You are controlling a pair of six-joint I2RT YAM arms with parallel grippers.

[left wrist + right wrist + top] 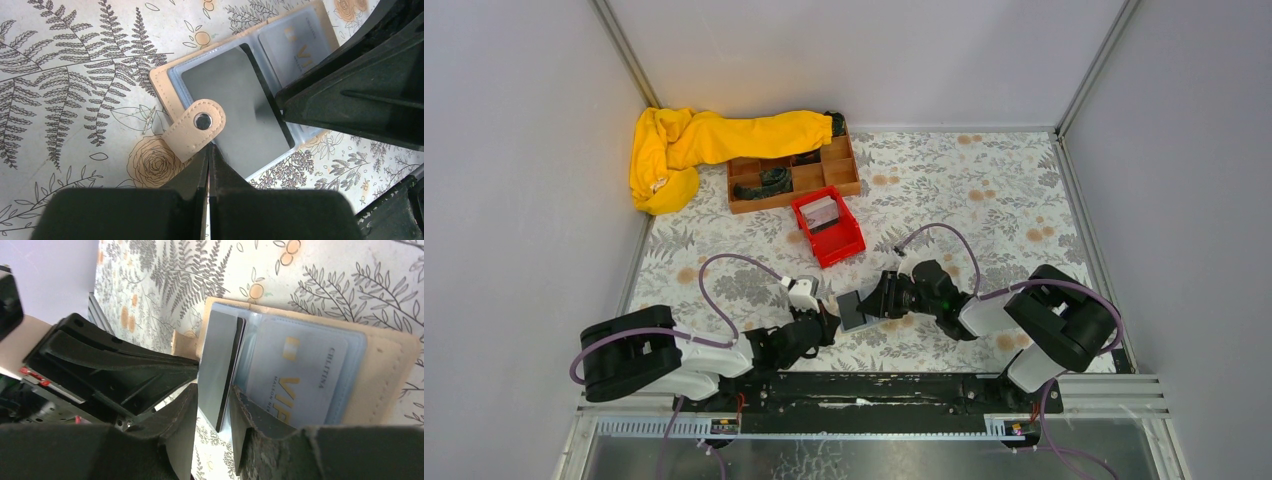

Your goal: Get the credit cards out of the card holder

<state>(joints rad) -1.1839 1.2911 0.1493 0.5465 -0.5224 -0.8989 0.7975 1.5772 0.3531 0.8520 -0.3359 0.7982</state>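
The card holder [854,312] lies open on the floral table between my two grippers, tan edge [162,90] and clear sleeves up. My left gripper [209,147] is shut, its tips against the base of the tan snap strap [195,129]. A grey credit card [217,355] sits in its sleeve, a dark edge along one side. My right gripper [215,387] is open with both fingertips at that card's dark edge. A whitish card [295,375] with gold letters stays flat in the neighbouring sleeve. In the top view the grippers meet over the holder: left gripper [829,322], right gripper [871,303].
A red bin [829,240] with a pale card [821,210] in it stands just beyond the holder. Behind it is a brown wooden compartment tray [792,180], with a yellow cloth [694,145] draped over its back left. Grey walls close in the table.
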